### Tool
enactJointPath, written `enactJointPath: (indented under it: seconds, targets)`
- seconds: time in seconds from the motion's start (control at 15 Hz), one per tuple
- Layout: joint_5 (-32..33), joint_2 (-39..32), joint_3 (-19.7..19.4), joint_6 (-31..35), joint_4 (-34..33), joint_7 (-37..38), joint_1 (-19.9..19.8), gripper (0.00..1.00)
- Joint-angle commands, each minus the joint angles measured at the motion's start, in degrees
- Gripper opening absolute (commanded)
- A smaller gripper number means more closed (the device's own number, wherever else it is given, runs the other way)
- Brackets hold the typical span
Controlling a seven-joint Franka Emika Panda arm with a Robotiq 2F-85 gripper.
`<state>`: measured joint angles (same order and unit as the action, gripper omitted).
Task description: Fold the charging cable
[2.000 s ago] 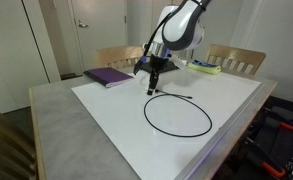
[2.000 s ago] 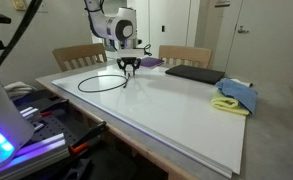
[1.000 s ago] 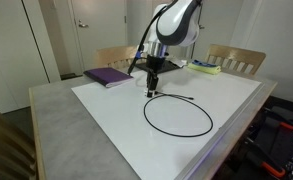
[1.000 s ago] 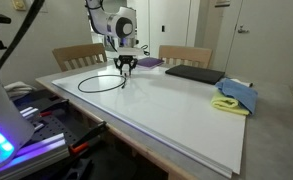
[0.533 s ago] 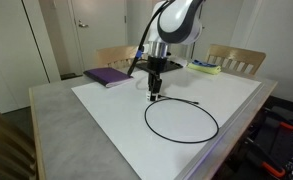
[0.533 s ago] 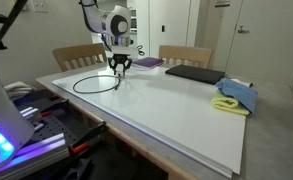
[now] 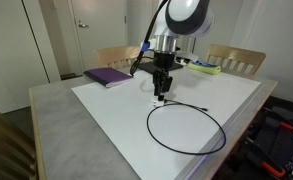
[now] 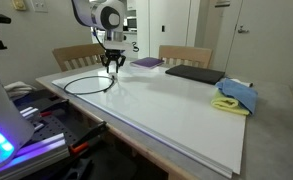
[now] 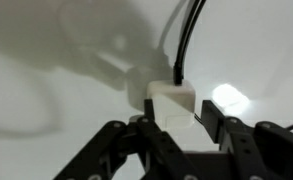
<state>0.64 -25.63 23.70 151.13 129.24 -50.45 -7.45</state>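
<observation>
The pincer (image 7: 161, 97) points straight down and grips the small white plug (image 9: 172, 100) at the end of the cable (image 7: 149, 125). In the wrist view the plug sits between the two fingertips (image 9: 208, 120), low over the white board (image 7: 106, 110), with the black cord running up and away from it.

From the plug the cord sweeps out to one side of the pincer and curls into one wide, flat loop on the board, seen in both exterior views (image 8: 65, 86). The loop lies just beside the pincer (image 8: 114, 70), and its near edge passes close under the fingers.

A purple book (image 7: 108, 76) lies near the pincer, behind it at the board's edge. A dark flat pad (image 8: 194, 73) and a blue and yellow cloth (image 8: 236, 97) lie well apart from it.
</observation>
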Motion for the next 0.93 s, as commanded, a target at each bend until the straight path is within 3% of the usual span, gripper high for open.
enactJointPath:
  seconds: [0.0,0.13,0.2,0.47,0.87]
  targets:
    - [-3.4,2.0,0.1,2.8,2.9,-4.8,0.1,0.28]
    - [-4.8,1.4,-0.1,3.6,2.6,-6.0,0.2,0.28]
    - [-5.3,1.7,-0.3,3.9,2.6,-5.9,0.4,0.76]
    - [-5.3,4.1,-1.0,4.1,2.4,-5.0,0.8,0.98]
    - [-4.9,7.8,-3.3,2.6,1.6,-2.4,2.5,1.0]
